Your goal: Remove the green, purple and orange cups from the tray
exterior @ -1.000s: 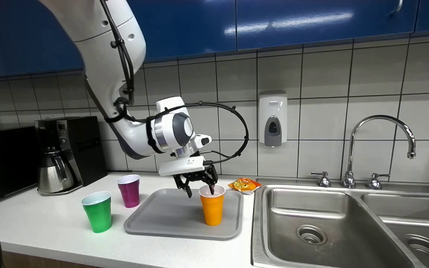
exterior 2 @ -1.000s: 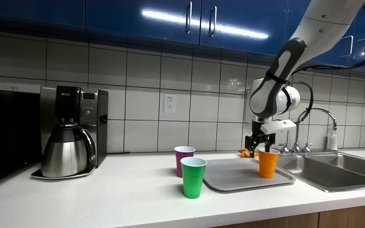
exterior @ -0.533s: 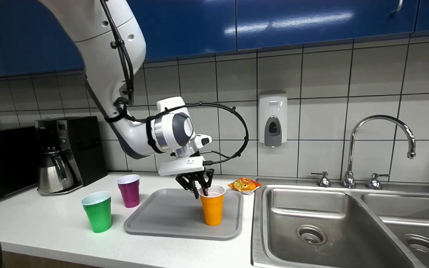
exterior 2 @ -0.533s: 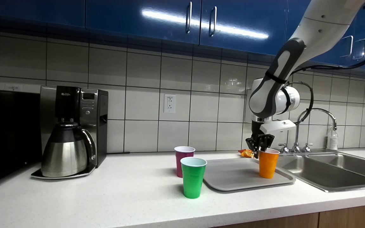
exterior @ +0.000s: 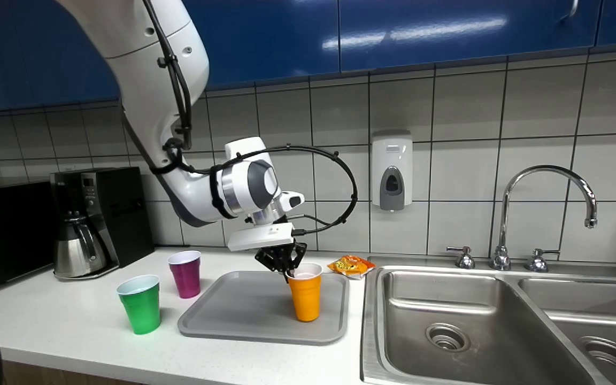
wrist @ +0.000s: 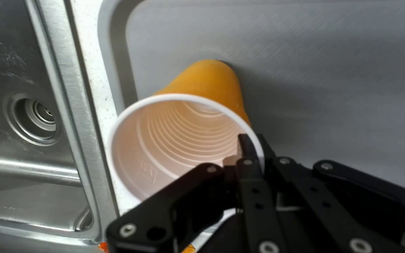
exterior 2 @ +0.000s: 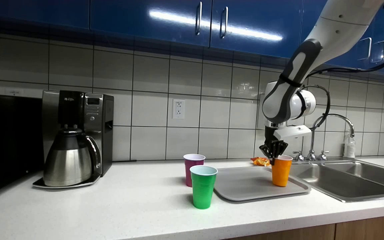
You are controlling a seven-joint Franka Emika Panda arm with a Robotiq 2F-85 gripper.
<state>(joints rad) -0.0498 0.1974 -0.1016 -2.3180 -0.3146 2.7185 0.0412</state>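
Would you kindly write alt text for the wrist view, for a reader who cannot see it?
A black gripper pinches an orange cup by its white rim, the ringed interior facing the camera. Behind the cup spreads a grey tray; a steel sink with a round drain lies along the picture's left.

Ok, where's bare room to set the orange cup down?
Widest: counter between the coffee maker and the green cup and purple cup. Narrower: the strip in front of the tray. Crowded: the sliver between tray and sink, with an orange packet behind.
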